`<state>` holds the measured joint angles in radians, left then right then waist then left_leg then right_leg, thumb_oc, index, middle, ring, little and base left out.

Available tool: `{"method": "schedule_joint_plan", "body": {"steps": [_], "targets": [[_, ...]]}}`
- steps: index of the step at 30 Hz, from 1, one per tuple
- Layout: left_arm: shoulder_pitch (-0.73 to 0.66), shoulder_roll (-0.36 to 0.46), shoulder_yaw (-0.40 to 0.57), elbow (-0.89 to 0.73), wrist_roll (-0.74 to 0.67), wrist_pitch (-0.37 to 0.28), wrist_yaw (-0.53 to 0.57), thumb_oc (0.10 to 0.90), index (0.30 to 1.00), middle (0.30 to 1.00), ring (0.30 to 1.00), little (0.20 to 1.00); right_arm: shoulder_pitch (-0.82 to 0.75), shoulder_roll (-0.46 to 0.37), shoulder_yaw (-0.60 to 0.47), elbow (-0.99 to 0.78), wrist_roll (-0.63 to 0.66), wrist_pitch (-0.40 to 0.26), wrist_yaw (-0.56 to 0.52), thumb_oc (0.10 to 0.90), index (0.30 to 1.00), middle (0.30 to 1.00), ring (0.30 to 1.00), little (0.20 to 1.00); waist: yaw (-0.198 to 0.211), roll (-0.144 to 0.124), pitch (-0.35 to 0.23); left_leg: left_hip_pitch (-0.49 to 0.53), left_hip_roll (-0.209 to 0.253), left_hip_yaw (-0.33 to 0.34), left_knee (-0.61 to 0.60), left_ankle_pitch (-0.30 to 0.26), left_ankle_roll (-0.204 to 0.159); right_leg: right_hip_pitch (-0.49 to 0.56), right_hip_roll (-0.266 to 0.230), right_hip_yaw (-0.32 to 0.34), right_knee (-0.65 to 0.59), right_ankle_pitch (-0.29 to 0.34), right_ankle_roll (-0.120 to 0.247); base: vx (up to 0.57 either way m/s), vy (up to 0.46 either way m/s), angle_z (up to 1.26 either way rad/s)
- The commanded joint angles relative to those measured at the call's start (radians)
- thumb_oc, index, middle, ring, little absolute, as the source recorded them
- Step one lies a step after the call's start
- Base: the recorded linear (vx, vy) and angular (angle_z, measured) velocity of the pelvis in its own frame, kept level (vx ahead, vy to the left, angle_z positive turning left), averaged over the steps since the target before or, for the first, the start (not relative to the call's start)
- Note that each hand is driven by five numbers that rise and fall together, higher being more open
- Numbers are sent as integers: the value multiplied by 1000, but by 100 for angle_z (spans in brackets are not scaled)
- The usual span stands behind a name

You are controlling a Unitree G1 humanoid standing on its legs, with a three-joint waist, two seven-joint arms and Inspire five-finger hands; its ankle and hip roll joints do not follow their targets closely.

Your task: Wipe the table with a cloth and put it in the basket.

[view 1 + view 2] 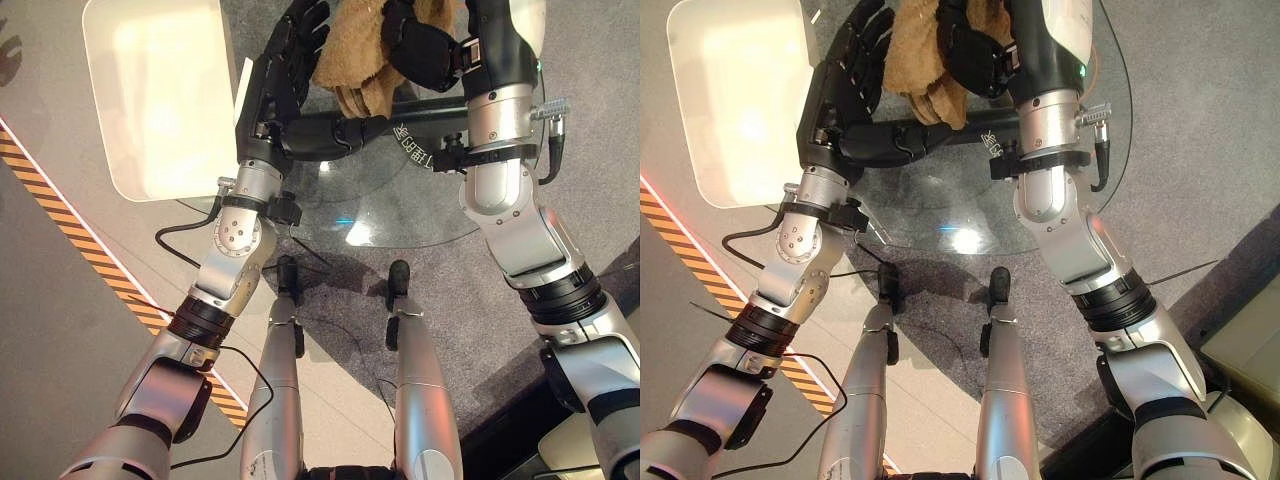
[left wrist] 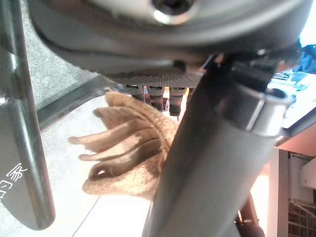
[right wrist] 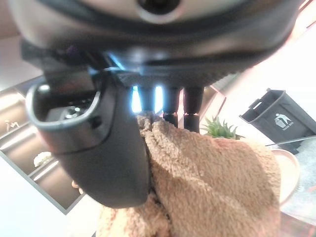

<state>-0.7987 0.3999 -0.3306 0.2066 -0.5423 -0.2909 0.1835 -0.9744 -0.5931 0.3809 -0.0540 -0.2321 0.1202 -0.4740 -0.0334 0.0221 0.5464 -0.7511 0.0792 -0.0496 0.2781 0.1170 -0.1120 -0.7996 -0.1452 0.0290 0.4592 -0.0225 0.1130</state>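
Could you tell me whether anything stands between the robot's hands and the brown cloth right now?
Nothing visible does. The right hand already has its fingers curled round the brown cloth, holding it bunched over the glass table. The left hand sits right beside the cloth with its fingers straight. I cannot make out a basket.

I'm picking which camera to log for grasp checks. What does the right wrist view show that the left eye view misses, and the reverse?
Right wrist view alone: a dark bin and a green plant beyond the cloth. Left eye view alone: the glass table, the white tray, the left hand open beside the cloth. Both: the right hand gripping the brown cloth.
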Motion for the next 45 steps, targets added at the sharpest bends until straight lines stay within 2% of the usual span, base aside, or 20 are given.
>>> {"method": "schedule_joint_plan", "body": {"steps": [1,13,21,22,24,25,26,27,28,29,45], "targets": [[-176,-15,-5,-52,23,-67,5,800,900,900,900,900,-249,21,-31,-225,11,-146,-32,100,300,300,300,200,1,-30,-26,61,-88,45,-35,-45,74,98,144,-71,-106,-21,-76,4,8,-6],[-235,-29,-9,4,44,-77,24,800,900,900,900,900,-263,52,-15,-225,77,-161,23,100,300,300,300,200,-8,-34,-26,62,-83,50,-46,-32,70,97,147,-65,-122,-8,-77,3,1,-1],[-250,-51,-2,14,67,-83,43,800,900,900,900,900,-250,88,-14,-225,74,-170,53,100,300,300,300,200,-10,-32,-27,61,-84,52,-45,-37,68,96,147,-63,-118,-18,-78,0,0,0],[-250,-52,-1,12,70,-80,46,740,848,848,848,840,-248,90,-16,-226,75,-171,56,100,300,300,300,200,-10,-32,-27,60,-84,52,-45,-38,68,94,147,-63,-118,-18,-78,0,0,0],[-248,-54,0,13,75,-79,47,687,804,804,804,787,-243,95,-20,-230,74,-174,61,100,300,300,300,200,-11,-31,-26,57,-83,51,-49,-29,69,92,148,-63,-121,-9,-78,0,0,0],[-246,-56,0,17,78,-80,48,597,726,726,726,697,-241,98,-20,-231,75,-175,64,100,300,300,300,200,-11,-32,-27,60,-85,51,-46,-38,68,95,147,-63,-117,-19,-78,0,0,0],[-247,-57,0,19,80,-80,49,553,688,688,688,653,-241,102,-20,-233,74,-173,67,100,300,300,300,200,-11,-31,-27,59,-85,51,-46,-36,68,95,148,-62,-119,-18,-79,0,0,0],[-248,-59,-1,20,87,-80,52,418,573,573,573,518,-240,104,-20,-235,73,-172,70,100,300,300,300,200,-12,-31,-27,58,-85,51,-45,-36,68,94,148,-62,-118,-17,-79,0,0,0],[-250,-60,-1,26,94,-91,57,204,389,389,389,304,-240,106,-21,-237,72,-174,72,100,300,300,300,200,-13,-32,-27,57,-85,52,-44,-36,68,93,149,-62,-116,-18,-79,0,0,0],[-251,-59,1,29,94,-90,53,100,300,300,300,200,-239,106,-23,-237,73,-175,72,100,300,300,300,200,-12,-33,-27,58,-84,53,-45,-36,68,94,149,-63,-117,-18,-79,0,0,0],[-254,-51,0,65,121,-98,58,100,300,300,300,200,-245,110,-25,-231,68,-184,65,100,300,300,300,200,-12,-36,-27,57,-81,52,-42,-38,67,93,148,-63,-116,-19,-79,0,0,0]]}}
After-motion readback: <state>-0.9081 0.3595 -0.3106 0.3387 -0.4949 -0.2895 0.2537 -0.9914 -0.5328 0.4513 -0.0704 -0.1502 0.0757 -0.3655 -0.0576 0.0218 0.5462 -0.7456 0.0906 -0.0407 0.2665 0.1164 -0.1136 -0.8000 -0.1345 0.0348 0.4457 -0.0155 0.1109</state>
